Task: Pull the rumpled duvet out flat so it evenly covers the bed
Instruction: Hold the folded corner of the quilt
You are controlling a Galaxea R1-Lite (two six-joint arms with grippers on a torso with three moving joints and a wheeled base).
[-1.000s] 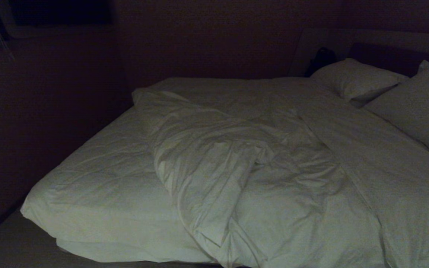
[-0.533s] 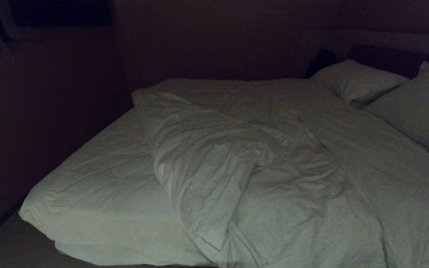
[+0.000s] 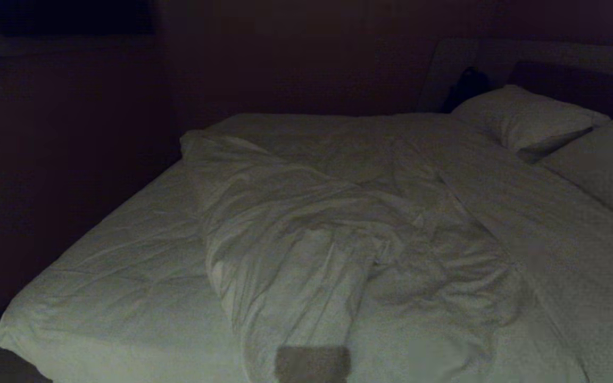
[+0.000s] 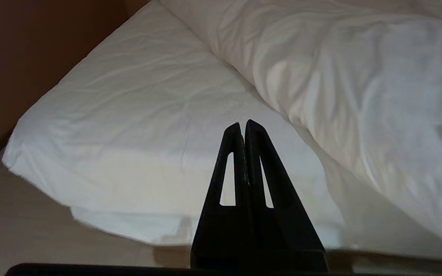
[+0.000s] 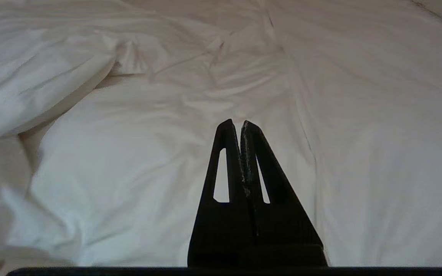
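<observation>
The duvet (image 3: pixel 317 234) lies rumpled on the bed (image 3: pixel 109 276), bunched into a thick ridge that runs from the far left towards the near edge. Its right part lies flatter, up to the pillows. The bed's left side shows bare white mattress. In the left wrist view my left gripper (image 4: pixel 243 123) is shut and empty, in front of the near left mattress corner (image 4: pixel 102 126), with the duvet (image 4: pixel 359 76) beside it. My right gripper (image 5: pixel 236 122) is shut and empty, pointing over the duvet (image 5: pixel 136 153). Neither arm shows in the head view.
Two white pillows (image 3: pixel 522 117) (image 3: pixel 602 170) lie at the back right against the dark headboard (image 3: pixel 567 80), with a small dark object (image 3: pixel 469 85) beside them. A dark wall (image 3: pixel 61 159) runs along the bed's left side. Pale floor (image 4: pixel 29 234) lies before the corner.
The whole head view has shifted: the bed now looks nearer and larger, so the camera has moved closer. The duvet and pillows lie as before.
</observation>
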